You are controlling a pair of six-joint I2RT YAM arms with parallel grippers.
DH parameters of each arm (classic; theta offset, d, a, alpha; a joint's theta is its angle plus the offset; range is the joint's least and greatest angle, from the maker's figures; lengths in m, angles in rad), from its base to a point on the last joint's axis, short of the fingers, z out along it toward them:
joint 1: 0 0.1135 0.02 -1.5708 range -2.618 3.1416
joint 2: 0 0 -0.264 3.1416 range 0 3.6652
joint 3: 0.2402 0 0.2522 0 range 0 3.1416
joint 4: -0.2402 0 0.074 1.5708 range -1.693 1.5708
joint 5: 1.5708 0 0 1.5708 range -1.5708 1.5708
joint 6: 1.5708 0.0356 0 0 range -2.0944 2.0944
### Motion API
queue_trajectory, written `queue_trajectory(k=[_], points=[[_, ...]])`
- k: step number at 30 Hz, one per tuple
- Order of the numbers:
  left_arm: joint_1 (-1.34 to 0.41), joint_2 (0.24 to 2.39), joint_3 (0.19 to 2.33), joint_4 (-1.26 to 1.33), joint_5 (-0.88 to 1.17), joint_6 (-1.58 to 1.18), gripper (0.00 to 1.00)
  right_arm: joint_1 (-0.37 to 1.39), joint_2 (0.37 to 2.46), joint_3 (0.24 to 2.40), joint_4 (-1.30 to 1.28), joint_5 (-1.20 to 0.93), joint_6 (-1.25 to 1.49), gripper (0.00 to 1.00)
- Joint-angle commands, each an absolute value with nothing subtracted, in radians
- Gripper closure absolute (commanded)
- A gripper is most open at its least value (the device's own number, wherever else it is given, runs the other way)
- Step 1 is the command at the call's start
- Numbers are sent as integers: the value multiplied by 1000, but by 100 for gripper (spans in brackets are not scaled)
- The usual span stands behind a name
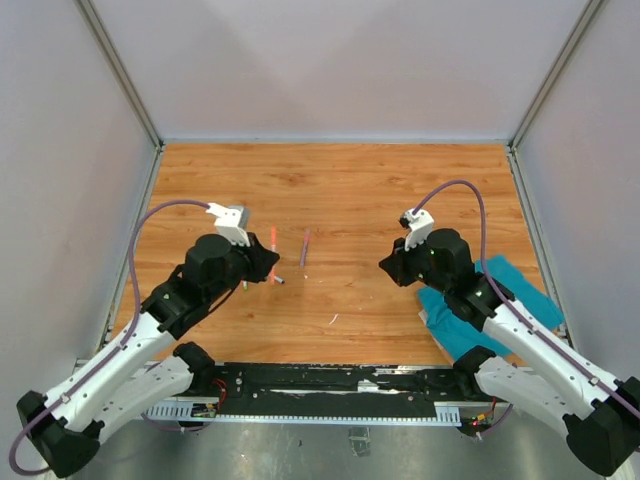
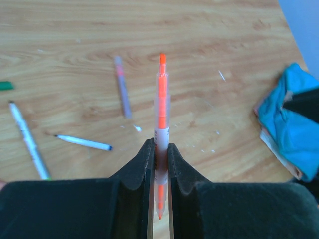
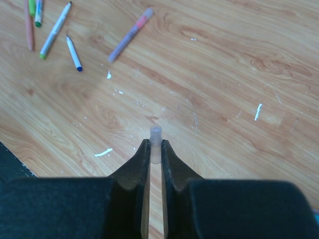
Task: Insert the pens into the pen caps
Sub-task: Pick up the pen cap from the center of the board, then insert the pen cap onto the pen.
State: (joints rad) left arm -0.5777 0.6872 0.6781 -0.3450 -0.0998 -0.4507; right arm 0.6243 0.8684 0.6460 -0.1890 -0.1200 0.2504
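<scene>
Left gripper [image 2: 159, 149]: the jaws are clamped on the orange pen [image 2: 162, 99], gripping the barrel towards its lower half. In the left wrist view the pen is held crosswise to the fingers, its orange tip sticking out on one side and a short length showing on the other. In the top view the same pen [image 1: 273, 238] projects from the left gripper [image 1: 268, 266] towards the far side of the table [image 1: 360, 180], over the left-centre of the wood surface. Right gripper [image 3: 155, 147]: the jaws are closed on a small pale pen cap [image 3: 156, 137], which is pinched between the fingertips with one end protruding beyond them. In the top view the right gripper [image 1: 386, 264] sits right of centre and faces the left one, the two well apart. Loose items on the table: a purple pen [image 1: 304, 247] lies between the two grippers, nearer the left; a blue-tipped pen [image 2: 82, 142] and a green-tipped pen [image 2: 27, 139] lie close to the left arm, separate from each other. A short green piece [image 2: 5, 85] lies at the edge of the left wrist view; whether it is a cap cannot be told. A teal cloth [image 1: 500, 295] lies crumpled at the right side, partly under the right arm. Small white specks are scattered on the wood.
</scene>
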Motion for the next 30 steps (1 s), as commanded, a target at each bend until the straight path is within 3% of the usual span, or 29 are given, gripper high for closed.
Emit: queue_trajectory(k=[1, 15, 19, 30], points=[[-754, 742, 675, -237, -217, -491, 99, 590, 819, 619, -90, -169, 310, 99], [-1104, 826, 610, 61, -358, -459, 100, 589, 744, 568, 74, -191, 490, 99], [-1144, 834, 590, 151, -313, -416, 100, 589, 734, 592, 109, -245, 540, 99], [-1158, 841, 548, 264, -230, -392, 99, 589, 729, 461, 590, -353, 796, 99]])
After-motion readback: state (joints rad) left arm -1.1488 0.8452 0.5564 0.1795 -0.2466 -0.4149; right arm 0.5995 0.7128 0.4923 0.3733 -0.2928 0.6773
